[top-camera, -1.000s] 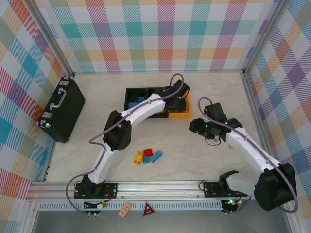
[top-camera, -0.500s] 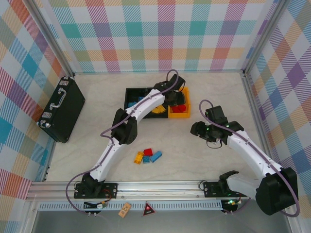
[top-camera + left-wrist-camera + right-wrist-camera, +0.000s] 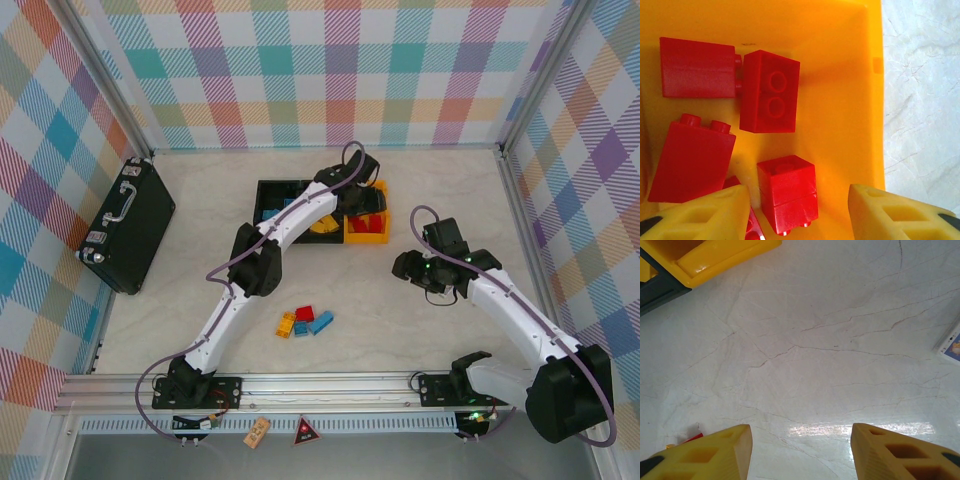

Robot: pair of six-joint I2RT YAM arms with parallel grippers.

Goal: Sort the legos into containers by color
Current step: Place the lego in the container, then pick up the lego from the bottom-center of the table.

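Most of it looks done: red legos point(image 3: 770, 92) lie in the yellow-orange bin point(image 3: 855, 75) beneath the left gripper point(image 3: 796, 205), spread wide and empty like the right gripper point(image 3: 800, 447) over the tabletop point(image 3: 840, 340), while a small orange, red and blue cluster point(image 3: 305, 322) waits unsorted.

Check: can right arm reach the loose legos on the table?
Probably yes. The right tool is open and empty, bare table lies between it and the loose legos, and the left tool is over the yellow bin.
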